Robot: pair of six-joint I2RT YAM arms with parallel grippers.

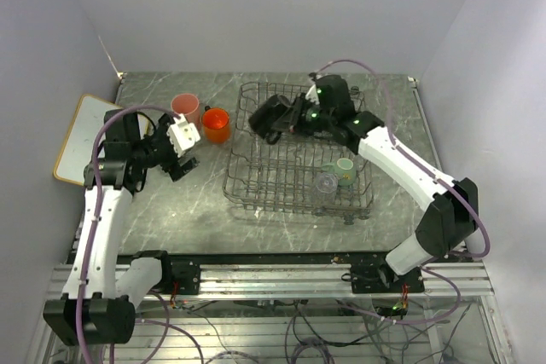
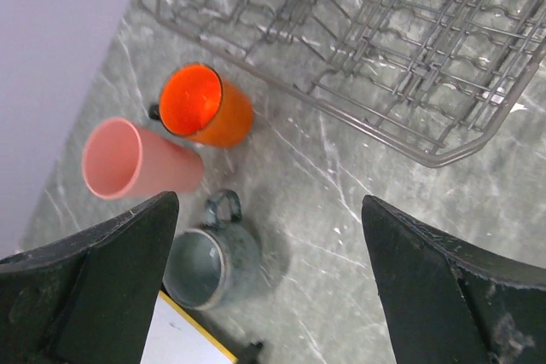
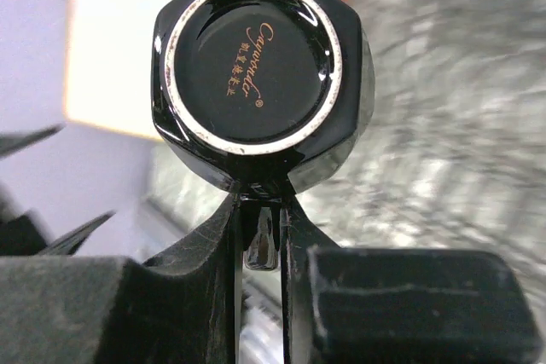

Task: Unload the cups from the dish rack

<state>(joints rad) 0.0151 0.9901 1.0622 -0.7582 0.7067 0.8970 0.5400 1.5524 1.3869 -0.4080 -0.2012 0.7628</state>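
- While your right claw [image 3: 258, 210] pinches the handle of the black mug [image 3: 256, 66] between nearly closed jaws, the mug hangs off that one thin grip with its base turned toward the wrist camera. It could pivot or slip if you swing fast.
- From above, the mug sits over the far left corner of the dish rack [image 1: 299, 209], clear of the wires. Carry it out too low and it may clip the rim and twist in the jaws.
- Your left claw [image 1: 175, 164] is spread wide and holds nothing. It hovers over the counter [image 1: 171, 210] left of the rack, right where the mug would likely go, so the two arms could meet there.
- Below that claw, the pink tumbler [image 2: 141, 164], orange mug [image 2: 205, 108] and a grey mug [image 2: 209, 262] stand close together. A careless set-down could knock one over.
- The mug is on its side in your grip, so you must right it before release or it may roll.
- A mint-green mug [image 1: 345, 168] and a clear glass [image 1: 326, 182] wait in the rack's near right part, so you have more to unload.
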